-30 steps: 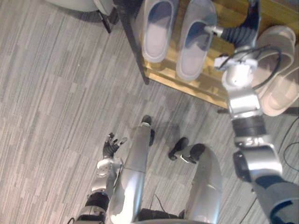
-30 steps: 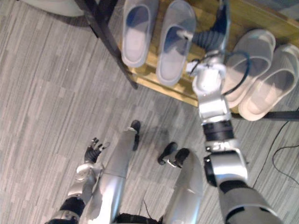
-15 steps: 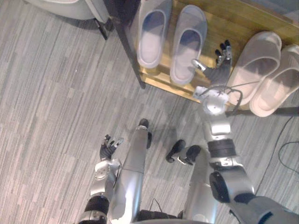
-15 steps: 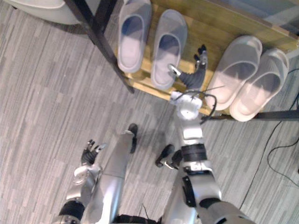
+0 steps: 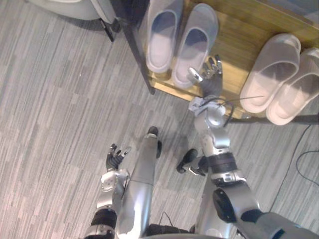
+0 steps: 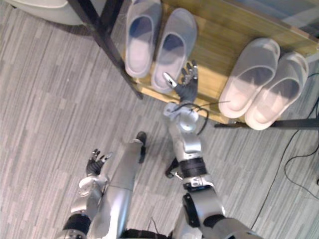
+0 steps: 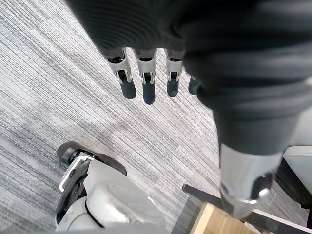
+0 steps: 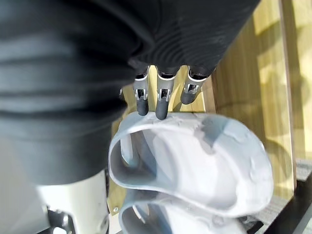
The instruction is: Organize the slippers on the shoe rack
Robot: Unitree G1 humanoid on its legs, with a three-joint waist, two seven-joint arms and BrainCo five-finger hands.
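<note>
Found pale grey foam slippers point(image 5: 162, 35) paired at left end of wooden shoe rack shelf point(image 5: 239, 35); beige foam slippers point(image 5: 271, 67) paired at right end. Recorded right hand point(image 5: 212, 79) open, fingers straight, over shelf just beside right grey slipper's heel. Logged left hand point(image 5: 116, 159) relaxed open, low above grey striped carpet point(image 5: 60, 99).

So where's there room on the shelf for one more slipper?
The bare wood strip of the shoe rack between the grey slippers and the beige slippers, where the right hand hovers open. Both ends are crowded: each pair sits side by side.
</note>
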